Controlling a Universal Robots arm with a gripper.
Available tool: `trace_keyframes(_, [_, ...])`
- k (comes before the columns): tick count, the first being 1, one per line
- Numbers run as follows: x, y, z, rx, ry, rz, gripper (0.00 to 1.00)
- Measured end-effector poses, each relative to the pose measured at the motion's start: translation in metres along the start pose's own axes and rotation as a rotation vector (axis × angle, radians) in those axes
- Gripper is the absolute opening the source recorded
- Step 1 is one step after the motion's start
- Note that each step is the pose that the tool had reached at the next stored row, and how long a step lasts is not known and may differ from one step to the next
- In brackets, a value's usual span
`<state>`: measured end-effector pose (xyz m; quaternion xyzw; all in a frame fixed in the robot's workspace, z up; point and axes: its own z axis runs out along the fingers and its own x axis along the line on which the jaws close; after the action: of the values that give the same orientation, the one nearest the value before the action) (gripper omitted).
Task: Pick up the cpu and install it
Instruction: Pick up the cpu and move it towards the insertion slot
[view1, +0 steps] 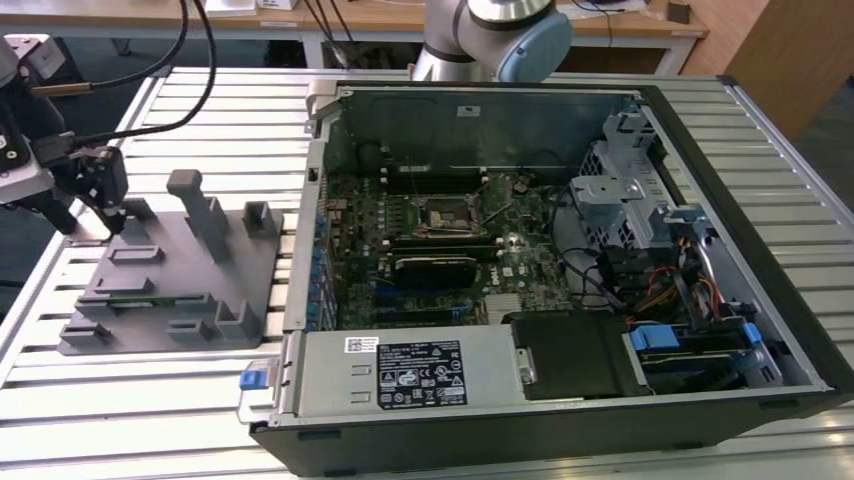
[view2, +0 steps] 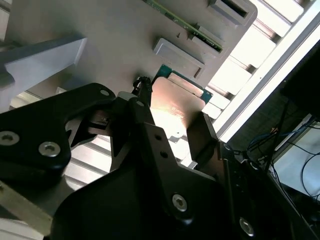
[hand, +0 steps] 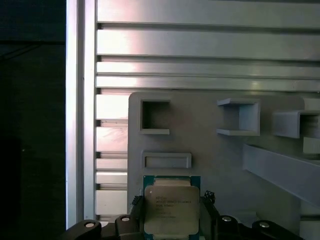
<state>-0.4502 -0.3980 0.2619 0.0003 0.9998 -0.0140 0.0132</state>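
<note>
Now | one cpu (hand: 171, 212) | one pincer (hand: 172, 200) clamped on it | one grey fixture (hand: 200, 150) beneath

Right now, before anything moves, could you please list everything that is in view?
cpu: one, silvery top, green rim, above the fixture's corner.
fixture: one, grey, on the table, at the exterior view's left of the case.
computer case: one, black, open, on the table.
socket: one, black frame, mid-motherboard in the case.
power supply: one, silvery grey, in the case.
table: one, silvery slats.
arm: one, silver and blue, behind the case.
gripper: one, black, jaws closed against the cpu's sides.
</note>
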Motion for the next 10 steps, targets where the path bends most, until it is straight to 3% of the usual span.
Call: trace_keyframes(10, [-0.0004,0.0002,-0.0141,0.0000,-0.0001,0.000,0.53])
